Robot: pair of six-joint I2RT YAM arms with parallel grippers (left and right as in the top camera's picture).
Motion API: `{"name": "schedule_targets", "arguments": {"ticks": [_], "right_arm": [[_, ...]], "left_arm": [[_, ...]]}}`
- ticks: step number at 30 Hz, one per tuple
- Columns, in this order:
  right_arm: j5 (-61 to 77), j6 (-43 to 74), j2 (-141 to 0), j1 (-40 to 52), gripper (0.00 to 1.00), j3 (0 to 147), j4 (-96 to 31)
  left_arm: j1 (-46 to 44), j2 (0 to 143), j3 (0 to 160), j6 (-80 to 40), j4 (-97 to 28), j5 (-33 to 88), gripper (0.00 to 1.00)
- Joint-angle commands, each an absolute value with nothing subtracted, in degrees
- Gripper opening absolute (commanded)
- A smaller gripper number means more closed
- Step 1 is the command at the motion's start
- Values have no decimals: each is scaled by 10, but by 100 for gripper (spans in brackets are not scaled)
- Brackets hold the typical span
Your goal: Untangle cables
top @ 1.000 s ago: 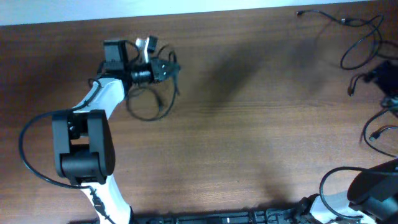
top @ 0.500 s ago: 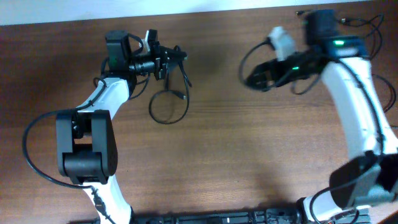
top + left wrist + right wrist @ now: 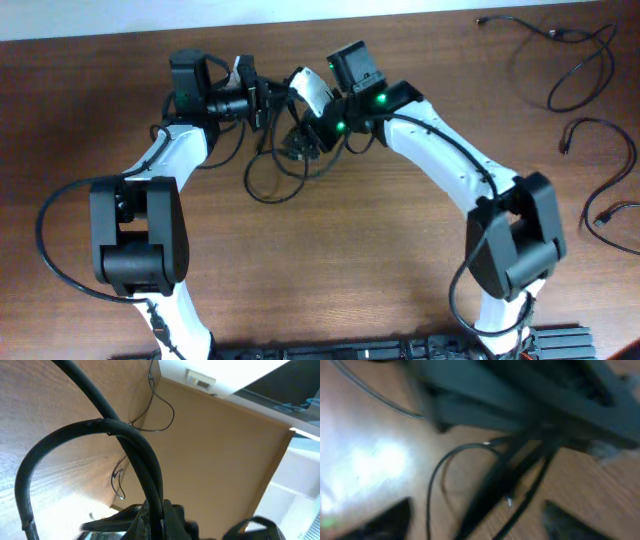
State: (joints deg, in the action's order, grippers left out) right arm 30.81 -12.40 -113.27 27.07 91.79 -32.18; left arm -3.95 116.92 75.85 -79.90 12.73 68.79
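Left fingers (image 3: 266, 103) are clamped shut on the cable bundle (image 3: 287, 152); the wrist view shows a black strand running straight into the closed tips. Right fingers (image 3: 302, 138) look spread wide and hold nothing. That wrist view is blurred, but strands pass between the two tips. Bundle sits just at 4 o'clock of the left fingers and directly under the right ones, around 11 o'clock from the centre of the surface (image 3: 400, 280). Its slack loop (image 3: 262, 194) droops toward 6 o'clock onto the wood. Can't tell how many strands are in the knot. The two arms face each other across it on the 9–3 axis, both equally near. My read: right closes on one strand and carries it toward 2 o'clock while left lets go. Bare room from 3 to 6 o'clock; far edge is close at 12. Other loose cables (image 3: 578, 70) lie well apart at 2 o'clock.
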Motion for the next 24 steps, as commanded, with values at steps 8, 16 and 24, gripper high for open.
{"name": "schedule_targets", "arguments": {"ticks": [8,16,24], "right_arm": [[242,-42,-1110,230,4,922,-494],[229,-58,-1004,89,4,945,-454],[228,-70,-968,30,4,972,-481]], "left_arm": [[-9,1172,761,-402,89,716,58],[2,1172,761,-130,-187,595,99],[2,992,761,-57,-394,211,99]]}}
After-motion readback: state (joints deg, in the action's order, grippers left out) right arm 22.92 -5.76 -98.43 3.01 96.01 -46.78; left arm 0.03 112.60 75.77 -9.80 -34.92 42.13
